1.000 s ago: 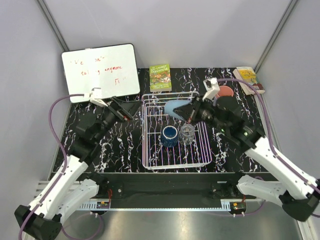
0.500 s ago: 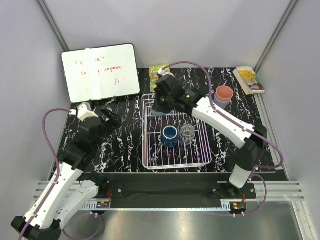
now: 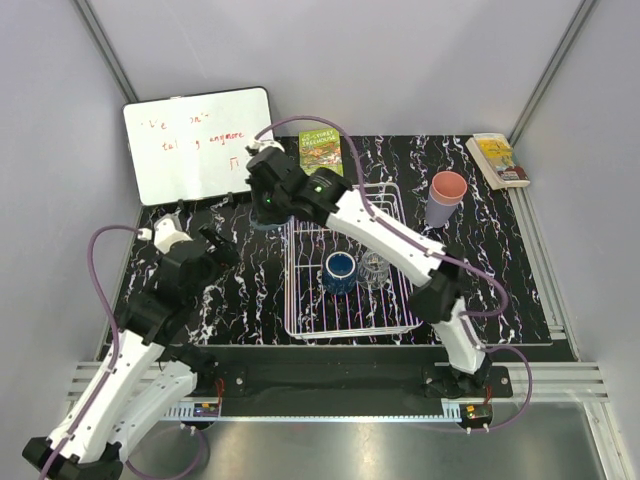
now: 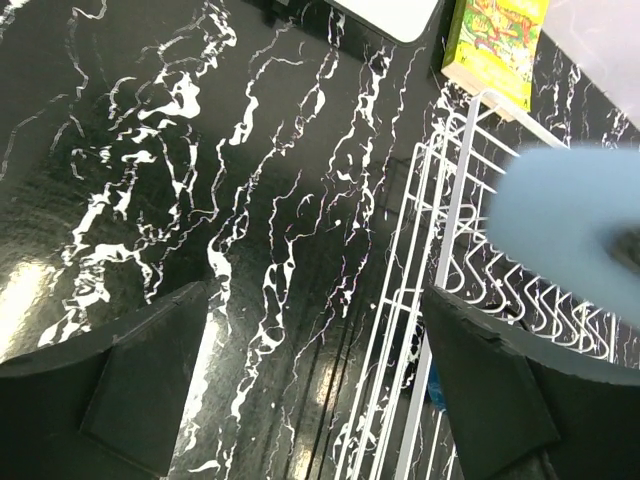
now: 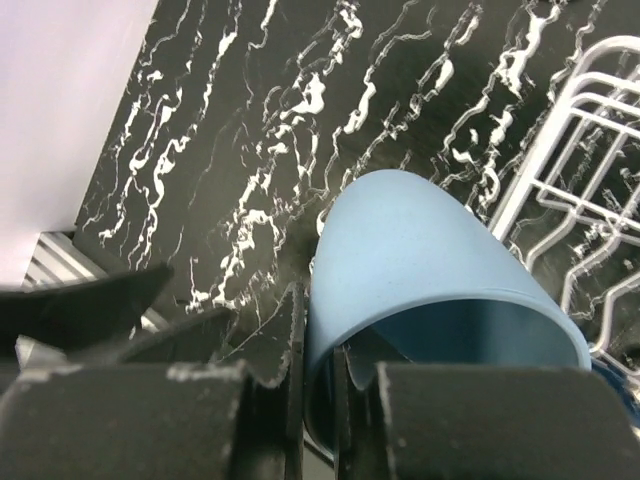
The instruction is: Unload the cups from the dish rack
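Note:
My right gripper (image 5: 318,350) is shut on the rim of the light blue cup (image 5: 430,270), one finger inside and one outside. It holds the cup above the black table just left of the white dish rack (image 3: 300,300). In the top view the right gripper (image 3: 265,200) hides most of that cup. The cup shows blurred in the left wrist view (image 4: 580,215). A dark blue cup (image 3: 338,272) and the clear glass (image 3: 374,268) stand in the rack. A salmon-pink cup (image 3: 449,186) sits stacked on a lavender one at the back right. My left gripper (image 3: 215,247) is open and empty, left of the rack (image 4: 450,250).
A whiteboard (image 3: 200,143) leans at the back left. A green book (image 3: 320,154) lies behind the rack and shows in the left wrist view (image 4: 497,40). Another book (image 3: 497,158) lies at the back right corner. The right arm stretches across the rack.
My right arm has swung left across the rack's back with the light blue cup, now past the rack's left edge. My left arm has drawn back a little.

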Motion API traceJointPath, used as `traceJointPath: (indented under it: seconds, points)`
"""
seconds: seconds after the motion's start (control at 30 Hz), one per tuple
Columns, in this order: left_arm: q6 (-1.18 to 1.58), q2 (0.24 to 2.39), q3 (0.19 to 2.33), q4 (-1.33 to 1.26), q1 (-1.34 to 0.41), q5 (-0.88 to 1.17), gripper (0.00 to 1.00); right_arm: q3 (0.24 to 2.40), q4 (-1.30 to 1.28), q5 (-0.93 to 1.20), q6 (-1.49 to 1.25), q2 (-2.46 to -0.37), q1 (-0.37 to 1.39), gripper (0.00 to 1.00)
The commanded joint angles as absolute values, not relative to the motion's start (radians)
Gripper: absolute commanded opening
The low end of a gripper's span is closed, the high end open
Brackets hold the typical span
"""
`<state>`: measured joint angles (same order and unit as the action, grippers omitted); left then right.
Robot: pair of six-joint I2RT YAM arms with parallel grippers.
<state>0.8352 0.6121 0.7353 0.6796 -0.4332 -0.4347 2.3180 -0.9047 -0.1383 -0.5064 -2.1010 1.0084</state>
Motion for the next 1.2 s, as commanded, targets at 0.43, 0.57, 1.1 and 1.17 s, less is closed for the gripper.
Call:
traceJointPath:
  seconds: [0.43, 0.57, 1.1, 1.17]
  points:
    - [0.897, 0.497, 0.727, 0.813, -0.431, -0.603, 0.89, 2.721, -1.16, -0.114, -0.497, -2.46, 1.042, 0.0]
    - [0.9, 0.511, 0.724, 0.81, -0.431, -0.598, 0.89, 2.711, -1.16, -0.092, -0.497, -2.485, 1.045, 0.0]
    - [0.923, 0.538, 0.699, 0.808, -0.431, -0.592, 0.89, 2.707, -1.161, -0.075, -0.471, -2.661, 1.055, 0.0]
    - [0.923, 0.538, 0.696, 0.808, -0.431, -0.592, 0.89, 2.706, -1.16, -0.083, -0.468, -2.671, 1.057, 0.0]
